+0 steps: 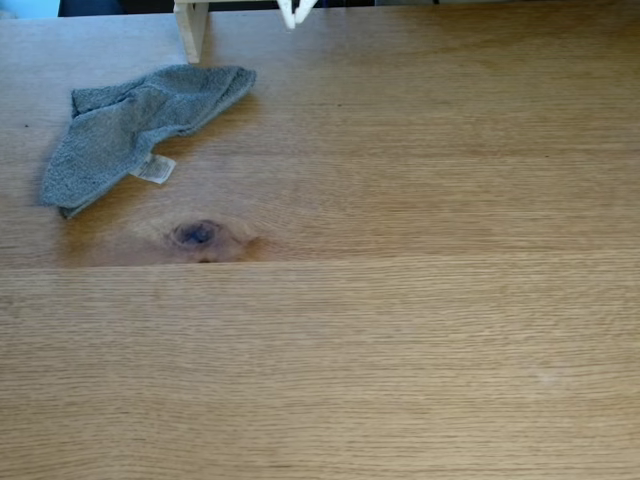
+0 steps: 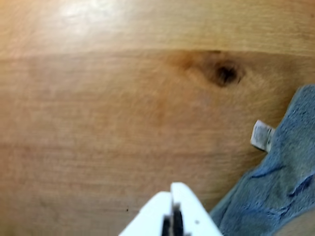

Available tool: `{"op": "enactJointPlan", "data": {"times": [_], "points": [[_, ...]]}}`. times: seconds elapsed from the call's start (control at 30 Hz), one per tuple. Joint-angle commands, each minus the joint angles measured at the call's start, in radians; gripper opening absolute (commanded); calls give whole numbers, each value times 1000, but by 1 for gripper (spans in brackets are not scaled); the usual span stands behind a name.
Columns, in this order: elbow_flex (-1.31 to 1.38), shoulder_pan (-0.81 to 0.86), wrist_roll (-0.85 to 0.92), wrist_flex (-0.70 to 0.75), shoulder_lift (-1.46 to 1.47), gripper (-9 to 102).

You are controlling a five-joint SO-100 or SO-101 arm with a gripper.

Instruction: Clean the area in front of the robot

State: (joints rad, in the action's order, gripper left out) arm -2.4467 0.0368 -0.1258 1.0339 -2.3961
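The area is a broad light-brown wooden tabletop [image 1: 400, 330] with plank seams and one dark bluish knot [image 1: 197, 234]. The knot [image 2: 225, 74] also shows in the wrist view, on the tabletop [image 2: 88, 123]. A crumpled grey cloth [image 1: 135, 128] with a white tag [image 1: 154, 169] lies at the far left. In the wrist view the cloth [image 2: 275, 187] is at the lower right, just right of my gripper [image 2: 172, 187]. The white fingers are pressed together, shut, with nothing between them. At the top edge of the fixed view the robot's gripper [image 1: 296, 12] hangs above the table.
A white upright post [image 1: 191, 28] stands at the far edge, just behind the cloth. The table's far edge runs along the top of the fixed view, with dark background beyond it.
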Motion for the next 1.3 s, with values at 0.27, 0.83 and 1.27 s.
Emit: {"op": "enactJointPlan", "data": {"times": [0.27,0.83,1.27], "points": [[-689,-109,92,126,-824,0],[-913,-84,114,232,-910,4],[-913,-84,115,232,-910,2]]}}
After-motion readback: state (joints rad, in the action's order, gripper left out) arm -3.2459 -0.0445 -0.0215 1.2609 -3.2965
